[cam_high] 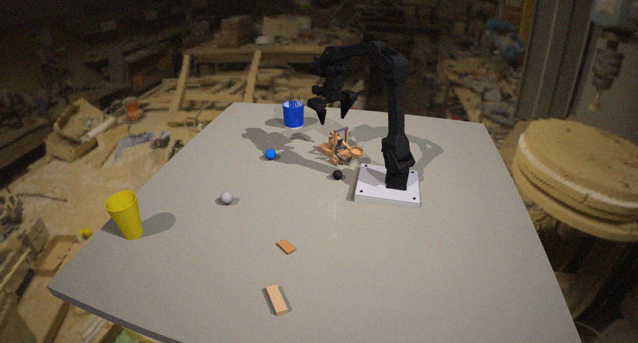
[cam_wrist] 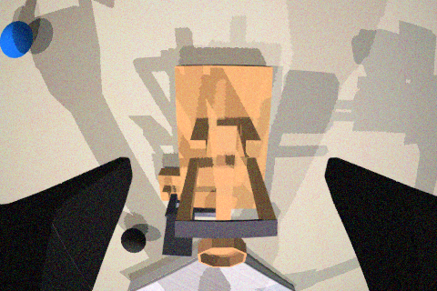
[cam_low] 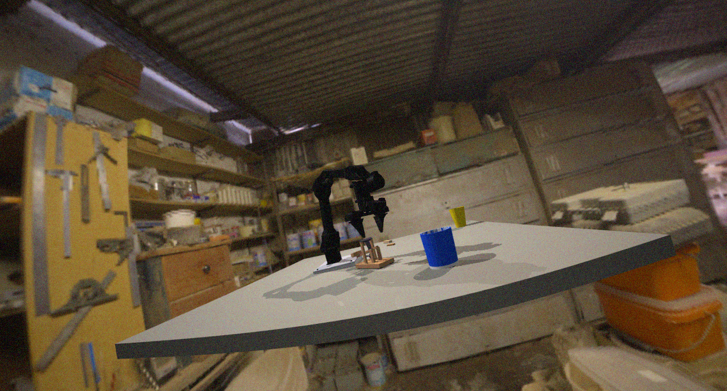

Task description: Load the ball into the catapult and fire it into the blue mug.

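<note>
My gripper (cam_high: pixel 332 120) (cam_low: pixel 372 233) (cam_wrist: pixel 231 169) is open and empty, above the wooden catapult. The catapult (cam_high: pixel 329 150) (cam_low: pixel 374 264) (cam_wrist: pixel 187 100) stands upright on the table, its cup (cam_high: pixel 357 151) (cam_wrist: pixel 221 258) toward the robot's base. No ball shows in the cup. The blue mug (cam_high: pixel 293 114) (cam_low: pixel 440 248) stands upright beyond the catapult from the robot's base; the wrist view does not show it. A blue ball (cam_high: pixel 270 154) (cam_wrist: pixel 15 40), a black ball (cam_high: pixel 337 174) (cam_wrist: pixel 133 240) and a grey ball (cam_high: pixel 226 197) lie on the table. The black one is nearest the catapult.
The robot's white base plate (cam_high: pixel 372 176) (cam_wrist: pixel 205 277) is close behind the catapult's cup. A yellow cup (cam_high: pixel 126 217) (cam_low: pixel 458 216) stands near the table edge. A thin orange-brown block (cam_high: pixel 285 246) and a pale wooden block (cam_high: pixel 276 299) lie at the near side in the top view.
</note>
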